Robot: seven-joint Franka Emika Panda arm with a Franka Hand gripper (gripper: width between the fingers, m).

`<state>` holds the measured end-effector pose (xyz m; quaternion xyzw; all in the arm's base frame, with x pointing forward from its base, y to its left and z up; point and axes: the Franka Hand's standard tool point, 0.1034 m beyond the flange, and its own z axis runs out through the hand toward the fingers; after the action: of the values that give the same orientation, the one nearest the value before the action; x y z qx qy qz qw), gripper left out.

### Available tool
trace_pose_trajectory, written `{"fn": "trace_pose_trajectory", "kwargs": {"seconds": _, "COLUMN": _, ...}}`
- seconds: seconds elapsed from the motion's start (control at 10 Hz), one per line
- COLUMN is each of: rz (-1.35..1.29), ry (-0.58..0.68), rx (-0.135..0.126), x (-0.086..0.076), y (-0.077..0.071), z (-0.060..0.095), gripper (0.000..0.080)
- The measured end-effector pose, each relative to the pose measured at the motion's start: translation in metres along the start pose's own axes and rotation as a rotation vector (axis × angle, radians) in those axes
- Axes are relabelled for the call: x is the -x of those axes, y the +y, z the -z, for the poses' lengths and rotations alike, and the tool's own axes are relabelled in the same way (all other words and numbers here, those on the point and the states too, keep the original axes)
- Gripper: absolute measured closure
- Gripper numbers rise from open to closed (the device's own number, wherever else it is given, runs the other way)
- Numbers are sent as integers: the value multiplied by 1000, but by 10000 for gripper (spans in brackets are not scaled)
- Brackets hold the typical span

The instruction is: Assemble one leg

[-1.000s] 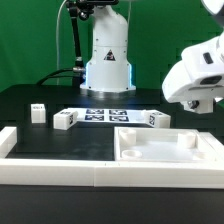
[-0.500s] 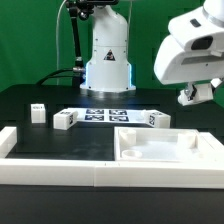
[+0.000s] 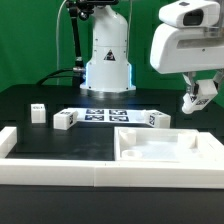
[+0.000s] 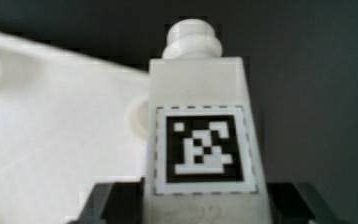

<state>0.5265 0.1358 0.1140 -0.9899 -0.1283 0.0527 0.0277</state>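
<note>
My gripper [image 3: 198,100] is high at the exterior view's right, above the large white panel [image 3: 165,150], and is shut on a leg [image 3: 197,101]. In the wrist view the held leg [image 4: 201,120] fills the middle: a white post with a black-and-white tag on its face and a round peg at its far end. The dark fingers [image 4: 114,205] press both its sides. Part of the white panel [image 4: 51,110] lies below it. Three more white legs lie on the black table: one [image 3: 38,113] at the left, one [image 3: 65,120] beside the marker board, one [image 3: 155,119] by the panel.
The marker board [image 3: 105,114] lies flat mid-table before the robot base [image 3: 107,60]. A white U-shaped fence [image 3: 50,170] runs along the front, left and right edges. The green backdrop stands behind.
The gripper with the leg has risen a little and turned, staying near the exterior view's right edge. The other parts have not moved.
</note>
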Motion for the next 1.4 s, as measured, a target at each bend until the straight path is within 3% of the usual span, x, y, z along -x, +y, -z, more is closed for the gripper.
{"fn": "trace_pose_trajectory", "kwargs": {"seconds": 0.3, "rz": -79, "ry": 158, "rx": 8, "x": -30, "y": 9, "z": 24, "gripper": 508}}
{"fn": "trace_pose_trajectory", "kwargs": {"seconds": 0.7, "rz": -65, "ry": 384, "rx": 12, "x": -40, "y": 8, "z": 24, "gripper": 508}}
{"fn": "trace_pose_trajectory", "kwargs": {"seconds": 0.9, "rz": -12, "ry": 545, "rx": 34, "x": -60, "y": 22, "z": 34, "gripper": 508}}
{"fn": "trace_pose_trajectory", "kwargs": {"seconds": 1.1, "rz": 19, "ry": 550, "rx": 48, "x": -76, "y": 34, "z": 38, "gripper": 508}}
{"fn": "trace_pose_trajectory", "kwargs": {"seconds": 1.4, "rz": 20, "ry": 555, "rx": 48, "x": -77, "y": 33, "z": 39, "gripper": 508}}
